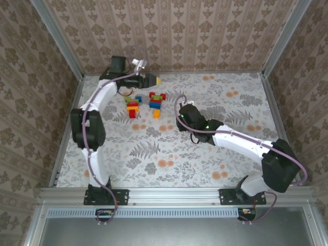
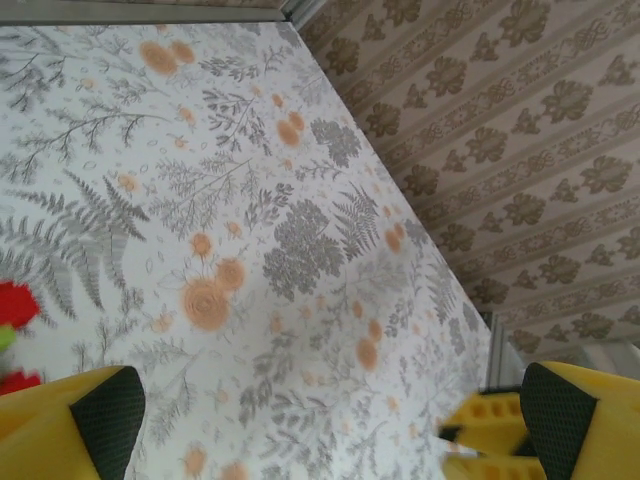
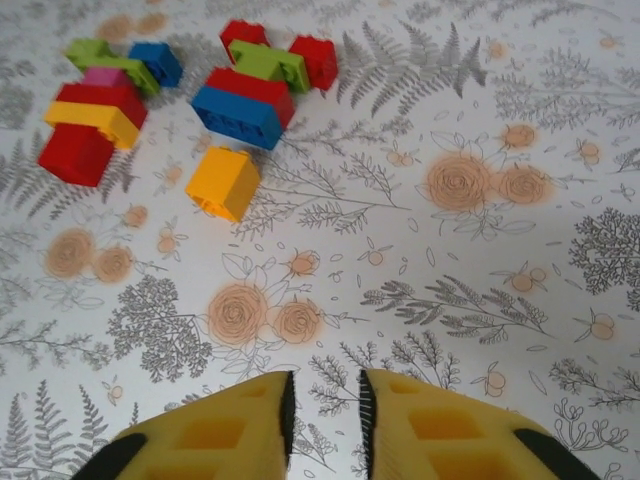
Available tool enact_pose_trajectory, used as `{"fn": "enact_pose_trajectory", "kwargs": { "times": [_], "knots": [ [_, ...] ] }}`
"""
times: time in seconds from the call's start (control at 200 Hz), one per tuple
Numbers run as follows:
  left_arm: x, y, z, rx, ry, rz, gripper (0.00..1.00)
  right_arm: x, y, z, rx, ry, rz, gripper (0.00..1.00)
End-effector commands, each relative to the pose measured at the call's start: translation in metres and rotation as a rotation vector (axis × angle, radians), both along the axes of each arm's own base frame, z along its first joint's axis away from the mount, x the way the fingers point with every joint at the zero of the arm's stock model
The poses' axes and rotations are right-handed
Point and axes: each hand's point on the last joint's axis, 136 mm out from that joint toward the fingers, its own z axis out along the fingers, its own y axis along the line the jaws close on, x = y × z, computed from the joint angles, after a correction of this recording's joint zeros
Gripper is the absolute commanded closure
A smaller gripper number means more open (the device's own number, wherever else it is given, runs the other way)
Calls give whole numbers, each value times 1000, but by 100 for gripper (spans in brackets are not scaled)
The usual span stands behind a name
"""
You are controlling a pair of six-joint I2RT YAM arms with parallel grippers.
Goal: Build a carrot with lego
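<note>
The lego lies in two small heaps at the back of the table. The left heap (image 1: pixel 132 106) stacks red (image 3: pixel 78 155), yellow (image 3: pixel 95 122), magenta, green and blue bricks. The right heap (image 1: pixel 156 98) has a blue brick (image 3: pixel 240 118) under a red one, plus a green brick (image 3: pixel 268 60) and more red. A single orange brick (image 3: pixel 222 182) lies in front of it. My right gripper (image 3: pixel 324 420) hovers over bare table short of the orange brick, its jaws a narrow gap apart and empty. My left gripper (image 2: pixel 330 410) is wide open and empty, beyond the heaps near the back wall (image 1: pixel 152 80).
The floral table cover (image 1: pixel 205 148) ends at patterned walls with metal rails on the left, right and back (image 1: pixel 266 77). In the left wrist view, red bricks (image 2: pixel 14 304) peek in at the left edge. My right arm (image 1: pixel 241 143) stretches across the right half of the table.
</note>
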Motion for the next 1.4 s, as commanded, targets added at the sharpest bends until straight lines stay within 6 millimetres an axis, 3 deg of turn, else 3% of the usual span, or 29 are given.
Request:
{"fn": "enact_pose_trajectory", "kwargs": {
  "times": [0.0,0.11,0.3,0.485,0.85,1.18,1.285,1.395],
  "knots": [
    [9,52,25,-47,-75,212,0,21,20,-22,-55,106,28,79],
    [-14,98,24,8,-89,382,0,45,48,-43,-65,172,44,85],
    [-52,163,-8,91,-44,581,0,75,80,-81,-24,258,56,89],
    [-69,201,-21,96,-20,689,0,83,97,-116,7,327,60,90],
    [-58,202,-23,73,-16,674,0,99,103,-141,21,352,42,90],
    [-56,202,-23,73,-17,667,0,119,108,-136,42,325,37,91],
    [-56,201,-23,73,-19,664,0,111,105,-130,51,331,50,92],
    [-58,203,-22,87,-37,669,0,91,93,-110,78,306,65,92]
  ]
}}
